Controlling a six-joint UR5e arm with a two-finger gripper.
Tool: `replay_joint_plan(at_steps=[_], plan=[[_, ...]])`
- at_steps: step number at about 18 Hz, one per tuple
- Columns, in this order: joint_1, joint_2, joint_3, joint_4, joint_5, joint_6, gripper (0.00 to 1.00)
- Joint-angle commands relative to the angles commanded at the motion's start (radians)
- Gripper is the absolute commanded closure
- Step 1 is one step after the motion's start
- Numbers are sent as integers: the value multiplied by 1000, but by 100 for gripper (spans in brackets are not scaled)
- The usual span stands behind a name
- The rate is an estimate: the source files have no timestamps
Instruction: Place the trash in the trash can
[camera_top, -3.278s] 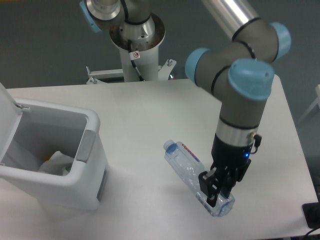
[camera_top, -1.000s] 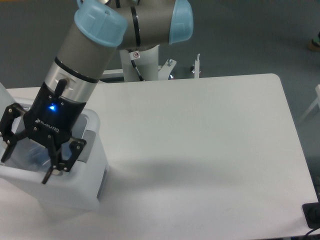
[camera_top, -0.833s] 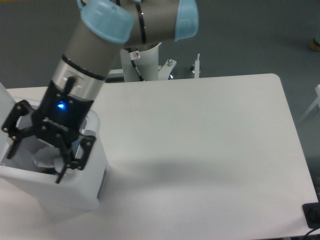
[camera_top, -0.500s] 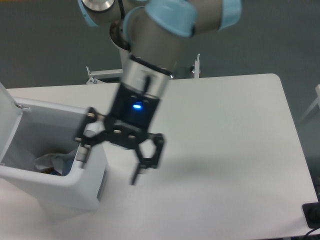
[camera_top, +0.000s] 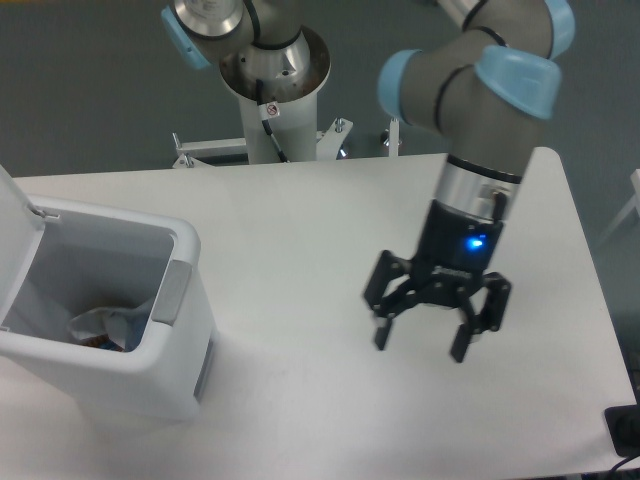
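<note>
The white trash can (camera_top: 180, 350) stands at the left with its lid (camera_top: 15, 210) swung open. Inside it I see the crumpled white paper wad (camera_top: 95, 322). Part of a clear bottle with a bit of red (camera_top: 128, 333) seems to lie beside the wad, mostly hidden by the bin's wall. My gripper (camera_top: 420, 345) is open and empty. It hangs above the table at right of centre, far from the trash can.
The arm's base column (camera_top: 272, 100) stands behind the table's far edge. A dark object (camera_top: 625, 430) sits on the table at the lower right corner.
The gripper was shut on the bottle above the table, carried it over the trash can, opened there, then swung back right across the table, empty. The bottle is no longer above the table.
</note>
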Motion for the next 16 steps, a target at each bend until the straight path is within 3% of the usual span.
replay_joint_plan(at_steps=[2,6,8,11,13,16], plan=[[26,-12,0,-9,41,48,0],[3,-17,0,-69,317,100,0],[-20,-23,-2,-96,427,199,0],[-41,-22,-2,-199,569,459,0],[-41,-22,-6,-224,601,569,0],[-43,-26,-23,-209,650,615,0]])
